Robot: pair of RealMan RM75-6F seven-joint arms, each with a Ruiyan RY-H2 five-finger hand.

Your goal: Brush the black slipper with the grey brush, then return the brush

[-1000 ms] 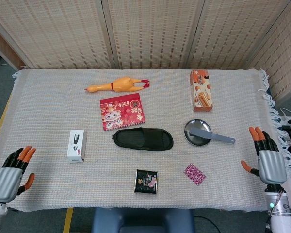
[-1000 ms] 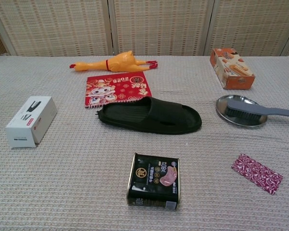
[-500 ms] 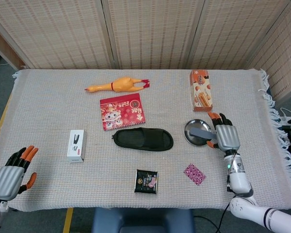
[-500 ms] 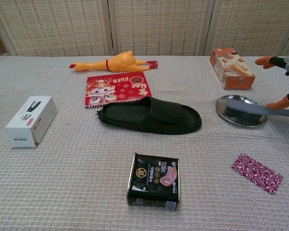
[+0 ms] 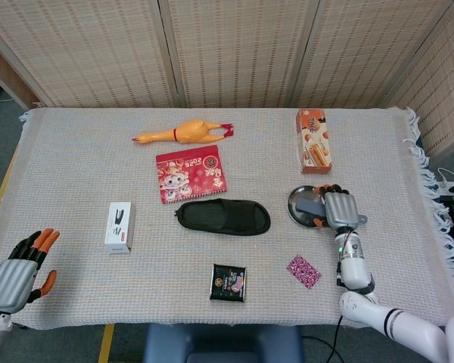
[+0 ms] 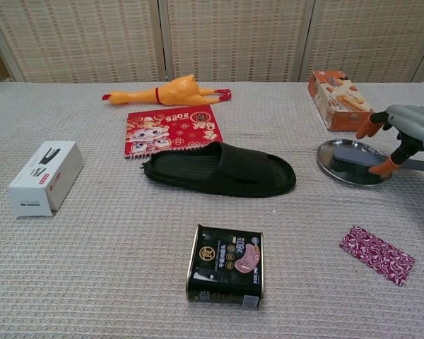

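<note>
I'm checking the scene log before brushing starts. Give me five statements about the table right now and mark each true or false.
1. The grey brush lies with its head on the metal plate. True.
2. The right hand is over the brush handle. True.
3. The black slipper sits on top of the red booklet. False: it lies just in front of the booklet, on the tablecloth.
4. The left hand holds the white box. False: it is at the table's near left corner, apart from the box, holding nothing.
5. The rubber chicken lies beyond the booklet. True.
</note>
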